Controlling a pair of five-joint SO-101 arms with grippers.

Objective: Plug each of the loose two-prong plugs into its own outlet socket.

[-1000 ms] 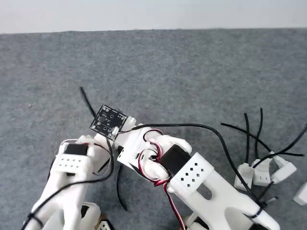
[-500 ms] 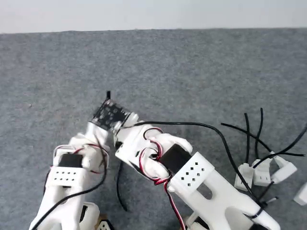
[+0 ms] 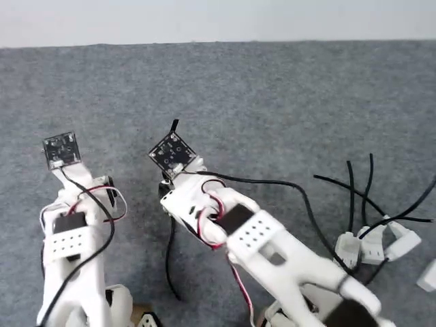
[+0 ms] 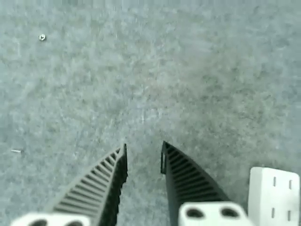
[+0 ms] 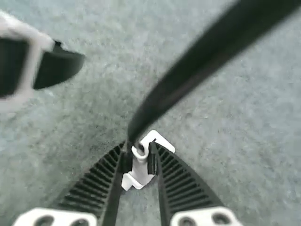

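My right gripper (image 5: 139,157) is shut on a white two-prong plug (image 5: 140,170), above the grey carpet. The plug's black cord (image 5: 207,56) runs up and away from the fingers. In the high view the right arm (image 3: 238,228) is in the middle of the table, and its wrist hides the plug. My left gripper (image 4: 143,151) hangs open over bare carpet with nothing between its fingers. A white outlet socket (image 4: 273,197) with slots lies close beside it. The left arm (image 3: 71,225) stands at the left. Several loose white plugs (image 3: 373,246) with black cords lie at the right.
A black cord (image 3: 170,262) trails on the carpet between the two arms. Part of the other arm (image 5: 33,63) shows black and white in the right wrist view. A small speck (image 4: 42,37) lies on the carpet. Open carpet stretches across the back.
The left arm has swung left, away from the right arm, so the two wrists now stand apart. The right arm has edged slightly forward and left.
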